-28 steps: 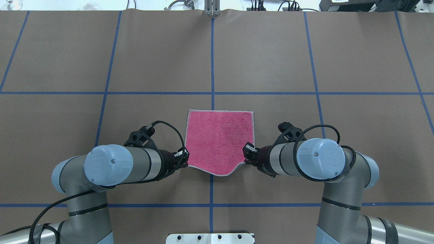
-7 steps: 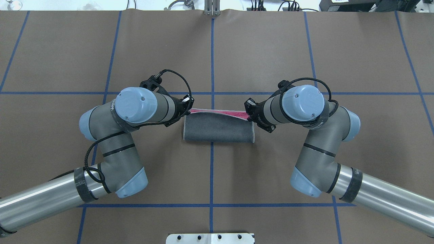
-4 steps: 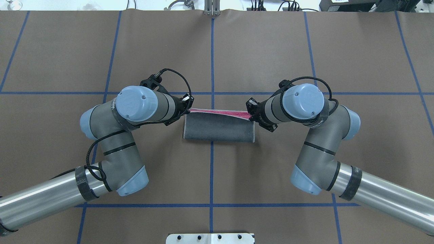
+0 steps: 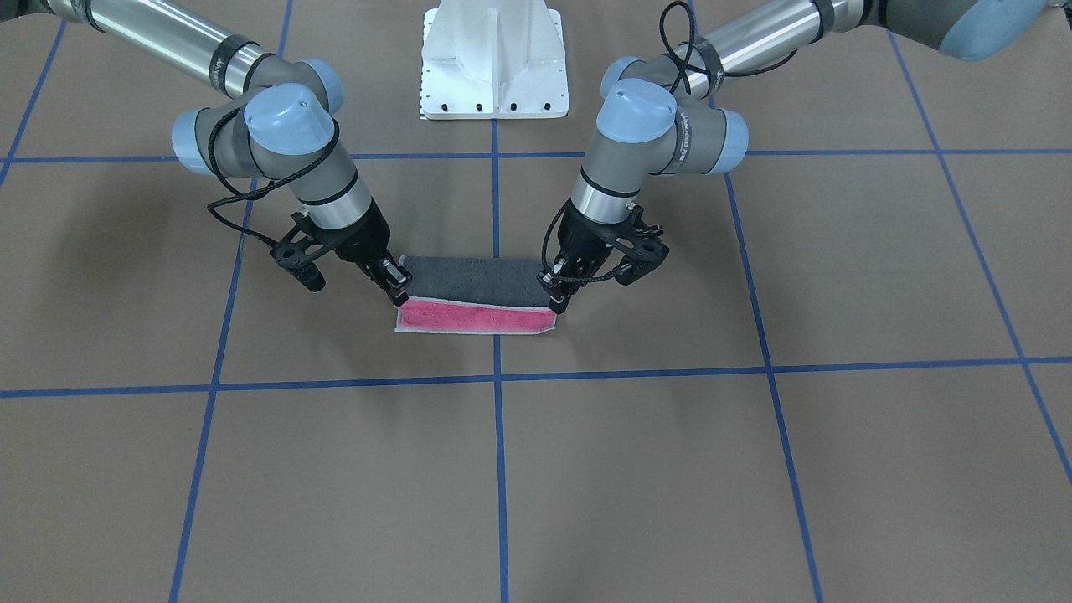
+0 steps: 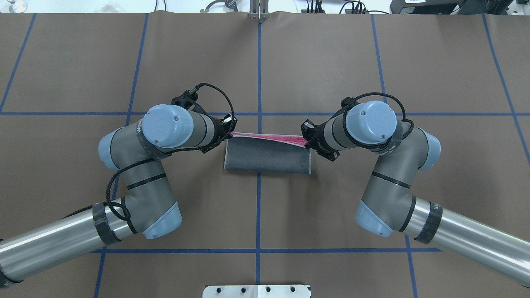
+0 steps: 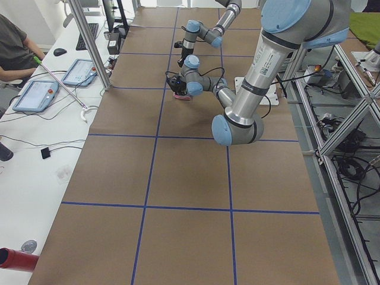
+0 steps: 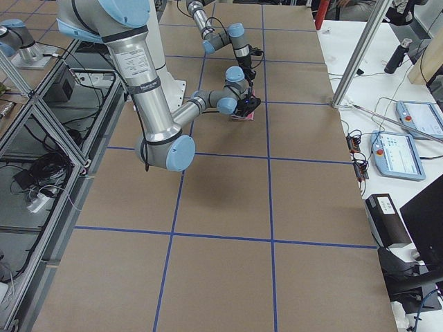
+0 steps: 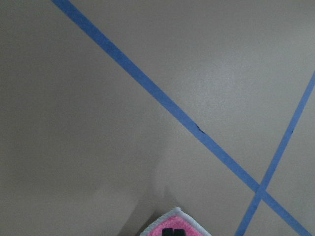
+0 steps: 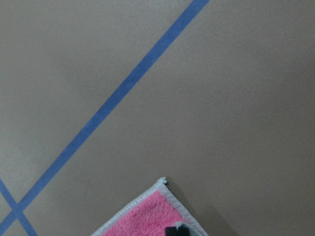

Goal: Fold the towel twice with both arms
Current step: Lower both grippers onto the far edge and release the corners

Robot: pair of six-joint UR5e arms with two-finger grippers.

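- While both arms are reaching in from the robot's side, the brown table (image 5: 414,62) is showing a grid of blue tape lines (image 5: 259,82) across its whole surface.
- Left arm (image 5: 145,194) is bending at the elbow and angling its wrist down toward the table's middle. Right arm (image 5: 385,194) is mirroring that pose from the other side.
- White pedestal base (image 4: 494,59) is sitting at the robot's edge of the table, on the centre tape line, well apart from the cloth.
- Towel (image 5: 267,155) is lying flat across the centre tape line, between the two wrists and just on the robot's side of a cross line. It is lying folded over: the dark grey face is facing up, and a pink strip with a light stitched edge is showing along the side away from the robot.
- Left gripper (image 5: 227,132) is pinching the far corner of the grey upper layer on its side, jaws narrow on the cloth.
- Right gripper (image 5: 307,140) is doing the same at the opposite far corner, jaws narrow on the cloth.
- Each wrist view is showing only a pink corner at the bottom edge of the frame, with a black fingertip (image 8: 170,231) resting on it.
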